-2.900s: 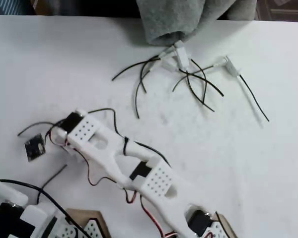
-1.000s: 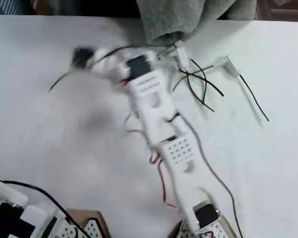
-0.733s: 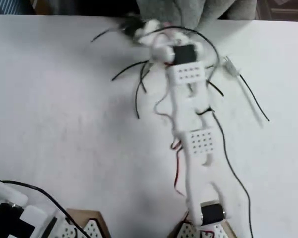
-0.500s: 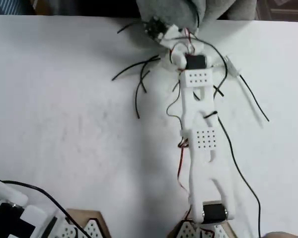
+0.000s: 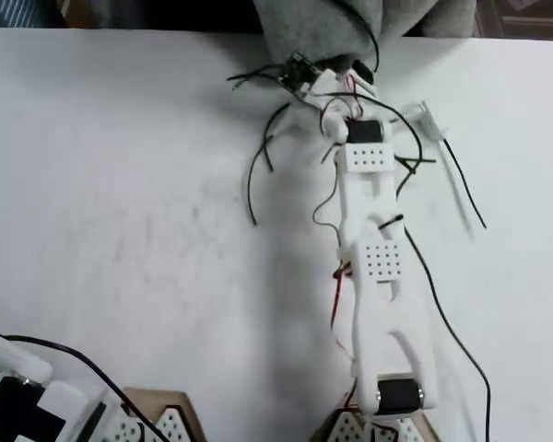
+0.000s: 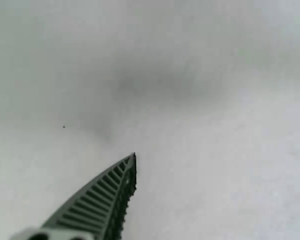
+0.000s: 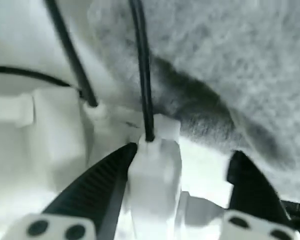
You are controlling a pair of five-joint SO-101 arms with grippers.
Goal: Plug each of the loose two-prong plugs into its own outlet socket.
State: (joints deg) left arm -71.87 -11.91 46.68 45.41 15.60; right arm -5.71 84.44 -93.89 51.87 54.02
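My right gripper (image 5: 336, 78) is stretched to the table's far edge, at the foot of a grey cloth (image 5: 332, 28). In the right wrist view my right gripper (image 7: 182, 160) is open, and a white two-prong plug (image 7: 155, 172) with a black wire stands between its fingers, against one of them. A white socket block (image 7: 40, 132) lies beside it. Another white plug (image 5: 429, 122) with its wire lies on the table to the right. My left gripper (image 6: 132, 162) hangs over bare white table.
Loose black wires (image 5: 258, 166) sprawl left of the right arm. The grey cloth (image 7: 230, 75) overhangs the plugs at the far edge. The left arm's base (image 5: 18, 396) sits at the near left corner. The table's left half is open.
The right arm swung from the near left across the table to the far middle by the cloth. The wires there shifted, and the right plug's wire moved a little.
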